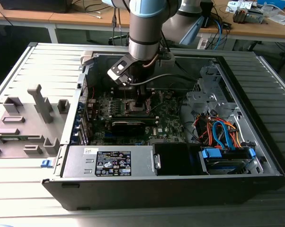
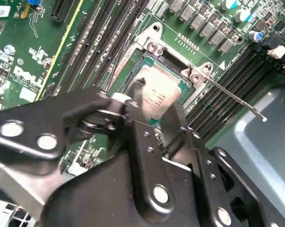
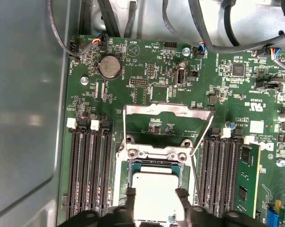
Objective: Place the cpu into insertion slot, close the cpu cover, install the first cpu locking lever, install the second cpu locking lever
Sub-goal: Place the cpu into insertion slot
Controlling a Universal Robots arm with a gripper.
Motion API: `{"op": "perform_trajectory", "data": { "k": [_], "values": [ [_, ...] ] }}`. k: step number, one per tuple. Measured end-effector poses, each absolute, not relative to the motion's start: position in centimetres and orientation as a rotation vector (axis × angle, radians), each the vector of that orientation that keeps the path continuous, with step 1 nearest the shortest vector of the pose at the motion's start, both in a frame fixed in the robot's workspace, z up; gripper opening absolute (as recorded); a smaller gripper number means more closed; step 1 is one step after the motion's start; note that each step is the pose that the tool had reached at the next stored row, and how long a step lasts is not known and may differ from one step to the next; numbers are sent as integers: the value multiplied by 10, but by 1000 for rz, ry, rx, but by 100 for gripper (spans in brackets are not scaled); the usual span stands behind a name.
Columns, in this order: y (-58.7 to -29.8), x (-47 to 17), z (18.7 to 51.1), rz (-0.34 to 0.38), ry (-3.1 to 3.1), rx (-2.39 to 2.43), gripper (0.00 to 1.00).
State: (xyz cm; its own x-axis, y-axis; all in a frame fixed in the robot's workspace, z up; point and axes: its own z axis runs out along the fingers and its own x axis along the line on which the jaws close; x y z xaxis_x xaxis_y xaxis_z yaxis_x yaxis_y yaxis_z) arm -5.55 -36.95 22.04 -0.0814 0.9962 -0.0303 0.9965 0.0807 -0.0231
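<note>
Gripper [image 3: 155, 202] closing over the cpu [image 2: 157, 97] at the slot [image 3: 154, 166].
Its two fingers [image 3: 131, 199] are apart above the cpu, which lies over the slot; whether it is fully seated cannot be told. Just beyond, the cover [image 3: 168, 110] stands swung open, with the green board [image 3: 133, 66] stretching behind.

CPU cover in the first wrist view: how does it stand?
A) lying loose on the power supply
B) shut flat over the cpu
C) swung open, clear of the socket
C: the cpu cover is swung back from its hinge, leaving the cpu bare, below the gripper.
</note>
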Motion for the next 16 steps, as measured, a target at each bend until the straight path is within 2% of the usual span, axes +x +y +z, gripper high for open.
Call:
{"op": "perform_trajectory", "data": {
  "k": [5, 6, 16],
  "values": [
    [-370, -50, 216, -74, 2312, 2130, 13],
    [-370, -49, 215, -76, 2313, 2131, 11],
    [-370, -49, 207, -80, 2315, 2132, 11]
  ]
}}
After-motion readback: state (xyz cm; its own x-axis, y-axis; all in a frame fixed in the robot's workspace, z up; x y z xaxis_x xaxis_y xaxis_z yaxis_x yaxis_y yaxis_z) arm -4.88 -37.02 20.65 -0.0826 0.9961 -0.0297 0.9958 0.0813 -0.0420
